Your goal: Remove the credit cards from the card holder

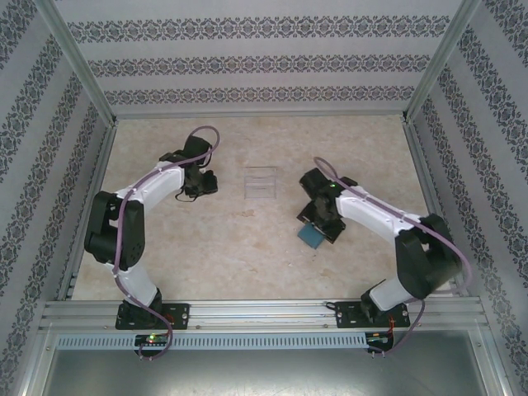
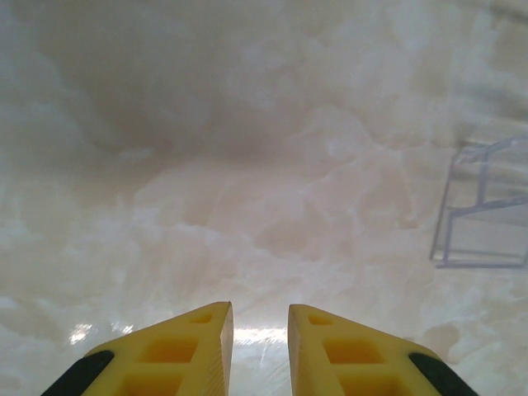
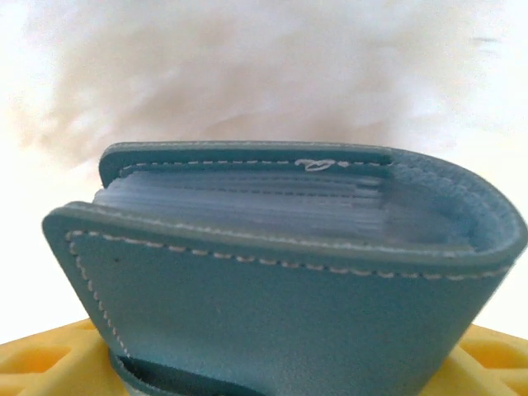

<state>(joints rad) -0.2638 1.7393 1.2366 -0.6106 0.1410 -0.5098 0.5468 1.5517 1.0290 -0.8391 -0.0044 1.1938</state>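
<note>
A beige marbled table (image 1: 206, 264) sits boxed in by walls papered with dark floral bands. Nearest to us, both arm bases are bolted to a ribbed aluminium rail (image 1: 264, 312), the left arm on the left, the right arm on the right.

First thing out from the rail, on the near right of the table, is the small teal-blue leather bifold card holder (image 1: 311, 237). It sits at the near tip of the right gripper (image 1: 318, 226). From the right wrist it stands edge-on and very close, with its white-stitched covers folded round a stack of pale clear sleeves and its rounded spine to the right. Yellow fingers (image 3: 49, 367) show at both its lower ends, set wide and clasping it between them. No single card can be picked out among those sleeves.

Further out on the left, the left gripper (image 1: 205, 183) hangs over bare table, its yellow fingertips (image 2: 206, 330) parted by a narrow gap with nothing between them.

At about the same depth, between the two grippers, a small transparent plastic tray (image 1: 261, 182) lies flat. The left wrist view catches its clear edges off to the right (image 2: 487, 206), well apart from the fingers.

Beyond that, the far wall (image 1: 264, 62).
</note>
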